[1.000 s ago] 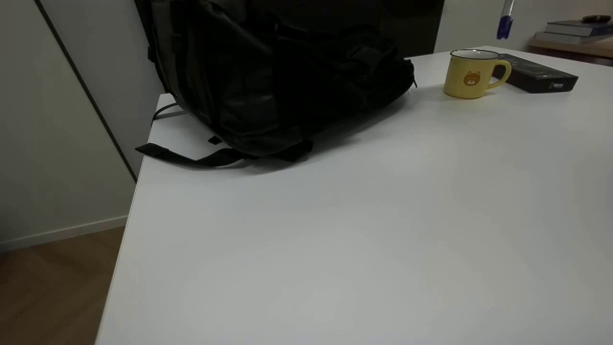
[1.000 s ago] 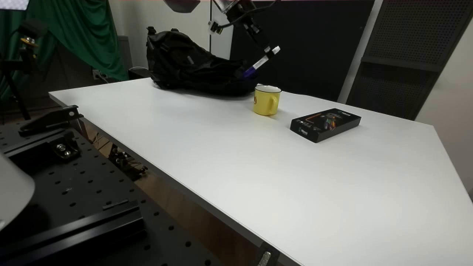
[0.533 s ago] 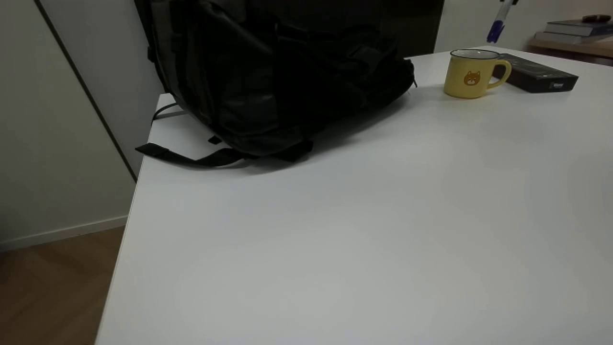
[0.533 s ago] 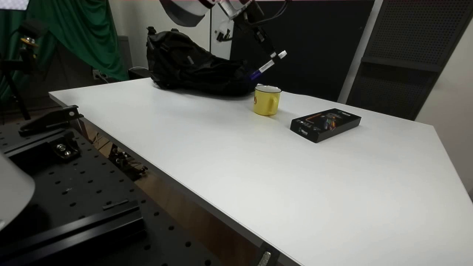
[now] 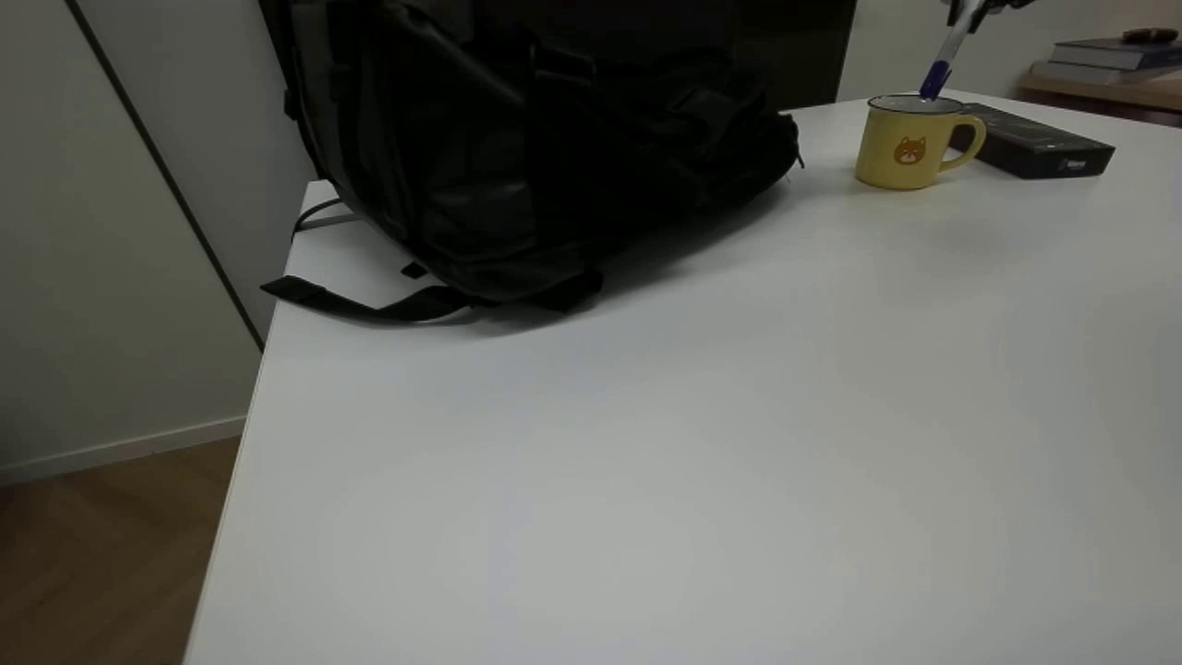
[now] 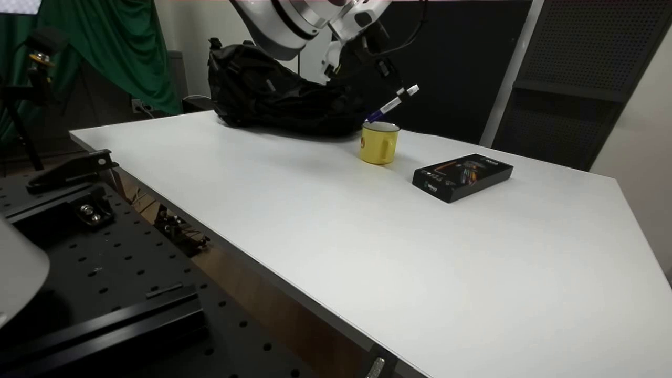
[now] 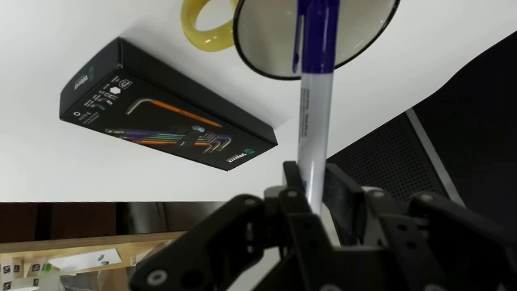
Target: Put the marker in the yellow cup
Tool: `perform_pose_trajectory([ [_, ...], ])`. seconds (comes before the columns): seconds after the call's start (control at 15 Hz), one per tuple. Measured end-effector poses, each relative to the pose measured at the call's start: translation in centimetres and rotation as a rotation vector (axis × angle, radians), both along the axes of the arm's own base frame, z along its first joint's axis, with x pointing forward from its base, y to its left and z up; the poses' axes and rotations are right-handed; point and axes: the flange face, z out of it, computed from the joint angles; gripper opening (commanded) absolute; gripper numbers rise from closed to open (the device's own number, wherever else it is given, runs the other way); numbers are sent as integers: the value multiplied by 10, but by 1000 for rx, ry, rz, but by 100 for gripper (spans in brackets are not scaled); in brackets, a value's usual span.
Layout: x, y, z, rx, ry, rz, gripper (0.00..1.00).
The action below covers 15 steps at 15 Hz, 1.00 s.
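The yellow cup (image 5: 900,152) stands upright on the white table, with a bear face on its front and a side handle; it also shows in an exterior view (image 6: 375,147) and the wrist view (image 7: 210,38). The marker (image 7: 317,105) has a white barrel and a blue-purple cap end, which points down at a tilt. In both exterior views the cap end (image 5: 936,79) (image 6: 374,116) is at the cup's rim; I cannot tell whether it is just above or inside. My gripper (image 7: 313,178) is shut on the marker's upper barrel, above the cup.
A flat black box (image 6: 462,178) lies beside the cup on the handle side. A large black backpack (image 6: 283,94) lies on the table (image 6: 336,226) behind the cup. Books (image 5: 1108,60) lie on a wooden surface beyond the table.
My gripper has come down with the marker and moved over toward the cup. The cap end went from above and behind the cup to its rim. The cup has not moved.
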Motion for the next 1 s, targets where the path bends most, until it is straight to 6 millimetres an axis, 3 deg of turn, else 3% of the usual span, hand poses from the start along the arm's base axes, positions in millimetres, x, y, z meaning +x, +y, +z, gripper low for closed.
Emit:
perform_pose_trajectory([
  [0.4,26,5,-19,-34,-15,24,5],
  [0.47,29,7,-22,-42,-16,30,15],
  [0.53,32,8,-24,-49,-17,33,46],
  [0.6,35,9,-27,-55,-16,36,46],
  [1.0,42,15,-31,-61,3,27,85],
])
